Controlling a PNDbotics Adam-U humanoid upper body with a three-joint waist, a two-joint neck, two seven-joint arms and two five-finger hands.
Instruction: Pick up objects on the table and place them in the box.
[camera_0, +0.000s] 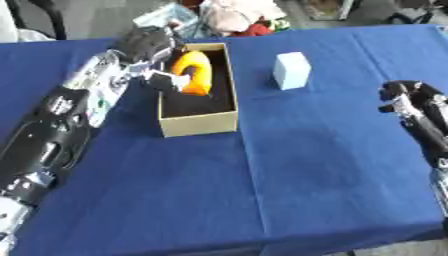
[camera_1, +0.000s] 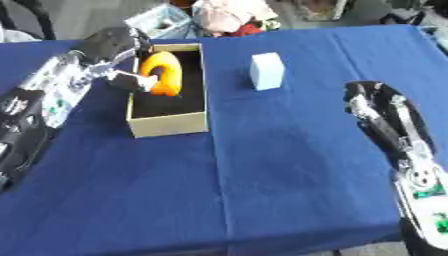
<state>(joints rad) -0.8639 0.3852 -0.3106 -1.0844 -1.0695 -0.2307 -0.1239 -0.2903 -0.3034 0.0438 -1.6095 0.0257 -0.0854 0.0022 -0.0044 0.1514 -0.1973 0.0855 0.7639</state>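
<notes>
In the left eye view, the robot's left hand (camera_0: 150, 46) reaches in over the blue tablecloth (camera_0: 262, 165) to the open cardboard box (camera_0: 199, 123), its fingers (camera_0: 166, 80) curled round an orange curved object (camera_0: 193, 71) that is held up over the box's dark interior. The orange object stands up above the box rim, with the thumb across its front. A small pale blue-white block (camera_0: 291, 70) stands upright on the cloth, well apart from those fingers, beyond the box's other long wall. The right hand (camera_0: 409, 98) shows at the right edge, resting above the cloth with its fingers bent inward and holding nothing; the block lies up and away from its fingertips, with bare cloth between. In the right eye view, the same left hand (camera_1: 112, 44) is seen clasping the orange piece (camera_1: 162, 71) over the box (camera_1: 168, 125), the thumb pressed to the object's near side. The right hand (camera_1: 378, 107) appears larger here, its dark fingers drawn together and empty, the pale block (camera_1: 267, 71) standing off beyond their tips. Blurred clutter (camera_1: 229, 17) lies past the far table edge, behind the left hand's fingers.
</notes>
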